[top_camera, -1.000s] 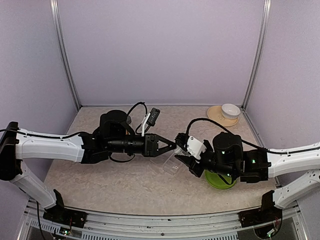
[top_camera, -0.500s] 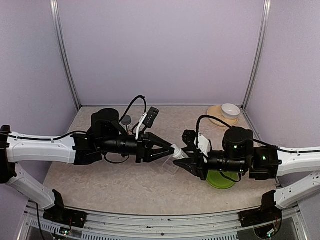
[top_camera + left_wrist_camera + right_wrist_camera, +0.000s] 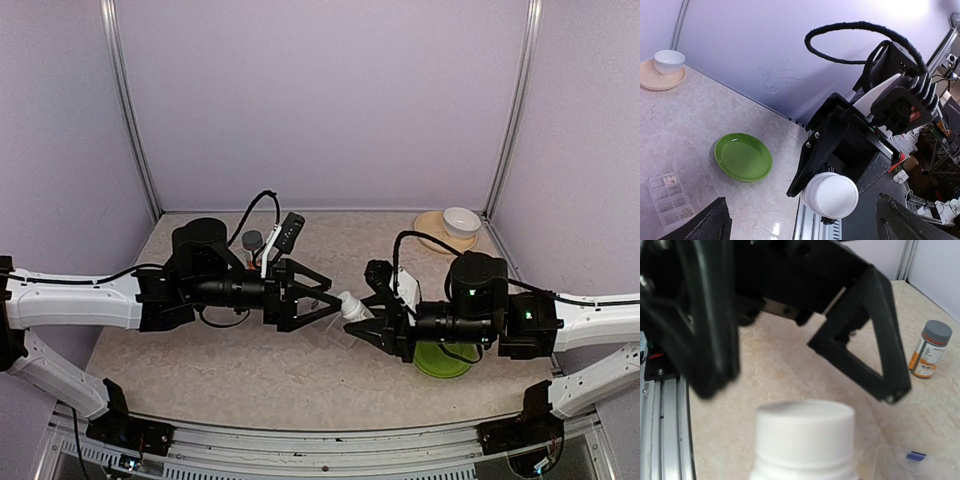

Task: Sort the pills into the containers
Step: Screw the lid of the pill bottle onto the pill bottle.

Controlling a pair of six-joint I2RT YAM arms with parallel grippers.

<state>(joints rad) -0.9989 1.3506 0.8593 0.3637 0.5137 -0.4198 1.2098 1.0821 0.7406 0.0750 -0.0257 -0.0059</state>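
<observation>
Right gripper point(image 3: 372, 318): clamped on white bottle point(image 3: 352, 305), held level.
Left gripper point(image 3: 332, 298): jaws spread wide, empty, just left of cap point(image 3: 805, 422).
Bottle axis: left-right, cap facing left gripper.
Pill box point(image 3: 670, 197): on table point(image 3: 200, 370), beneath bottle.
</observation>
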